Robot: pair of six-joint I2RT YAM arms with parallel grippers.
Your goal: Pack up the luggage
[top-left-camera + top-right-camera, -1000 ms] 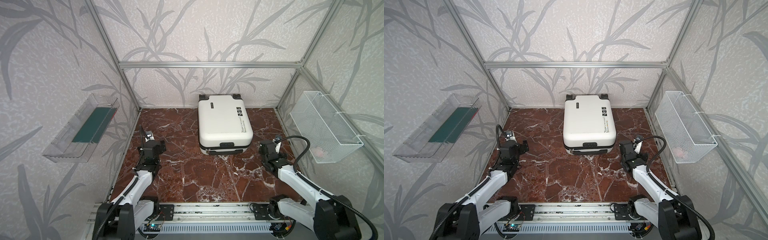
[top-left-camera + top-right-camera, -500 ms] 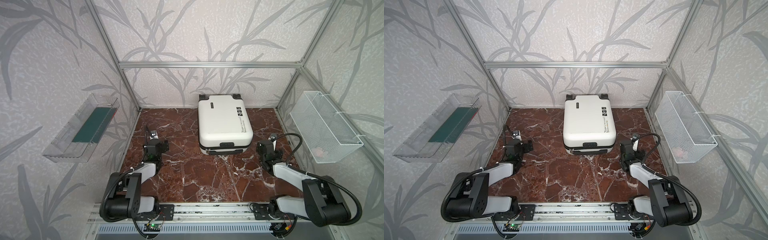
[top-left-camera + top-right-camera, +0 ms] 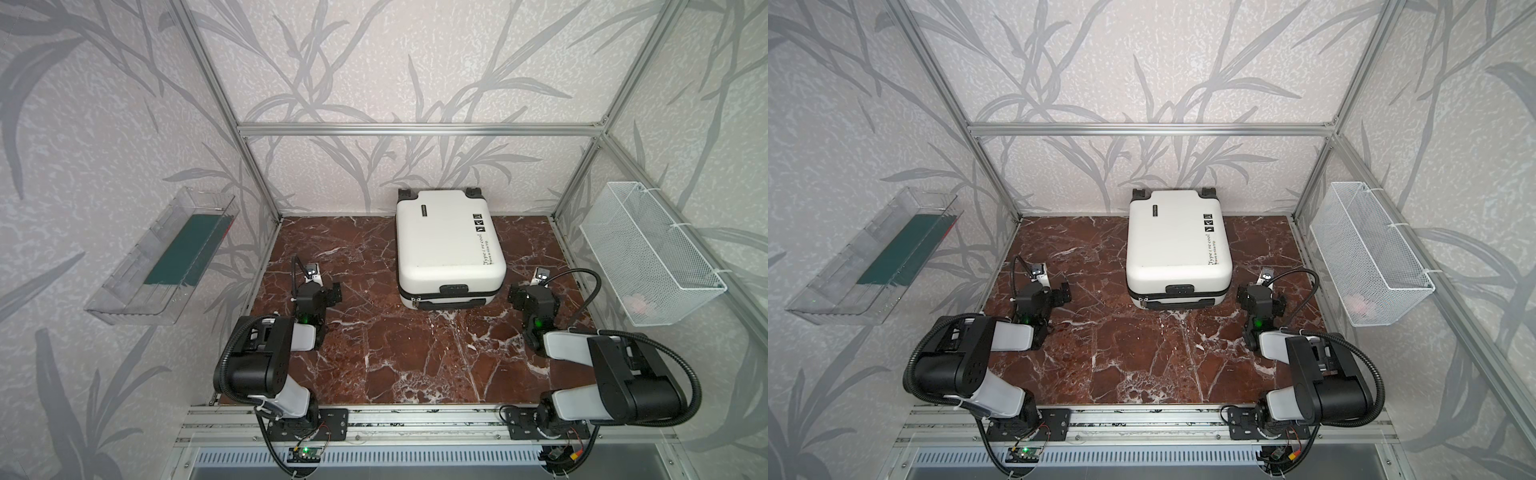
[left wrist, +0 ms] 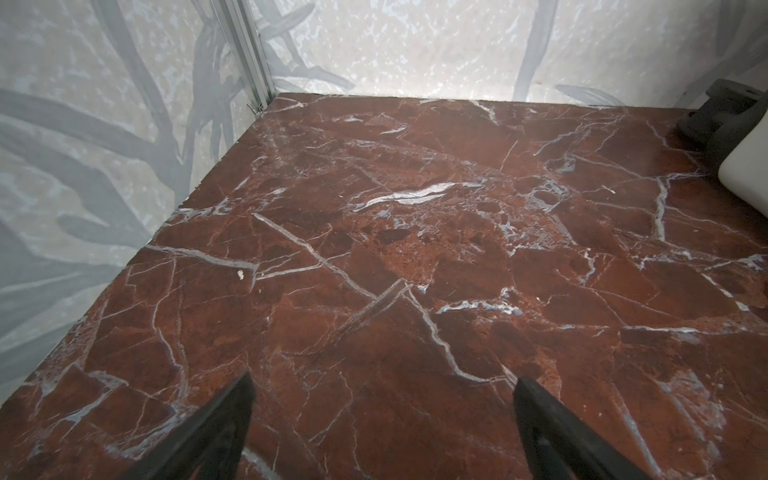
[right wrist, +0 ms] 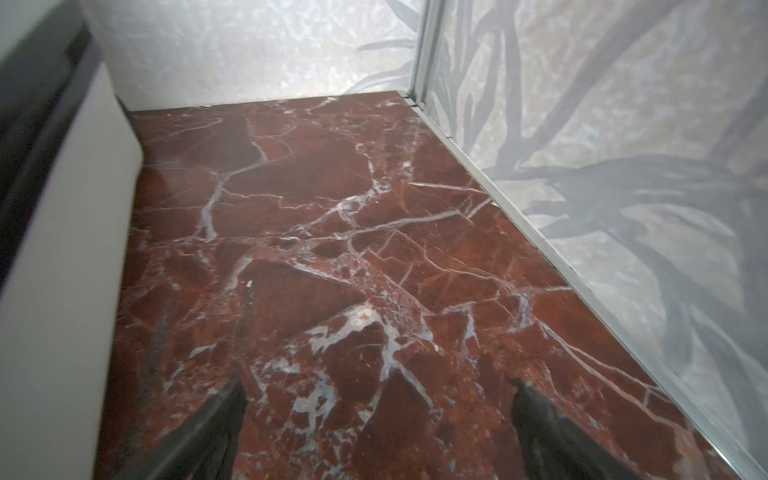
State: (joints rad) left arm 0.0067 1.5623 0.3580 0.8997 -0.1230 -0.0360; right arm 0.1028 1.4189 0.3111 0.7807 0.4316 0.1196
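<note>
The luggage [image 3: 449, 245] [image 3: 1177, 249] lies flat and zipped shut on the tabletop [image 3: 415, 357], a red-brown marble-patterned surface with white veins. Its wheels point to the rear wall and its handle end faces my arm bases. My left gripper [image 4: 382, 384] hovers low over bare marble to the left of the luggage, well apart from it, jaws spread wide and empty. My right gripper [image 5: 378, 386] is just beside the luggage on its right, not touching it, jaws likewise spread and empty. Pale wallpaper [image 3: 374, 62] with grey leaves covers the enclosure walls, which are framed in aluminium profile [image 3: 415, 129]. On the wall left of the luggage hangs a clear plastic tray [image 3: 137, 307] holding a dark green flat item [image 3: 183, 253]. On the wall to its right hangs a white wire mesh basket [image 3: 648, 257].
</note>
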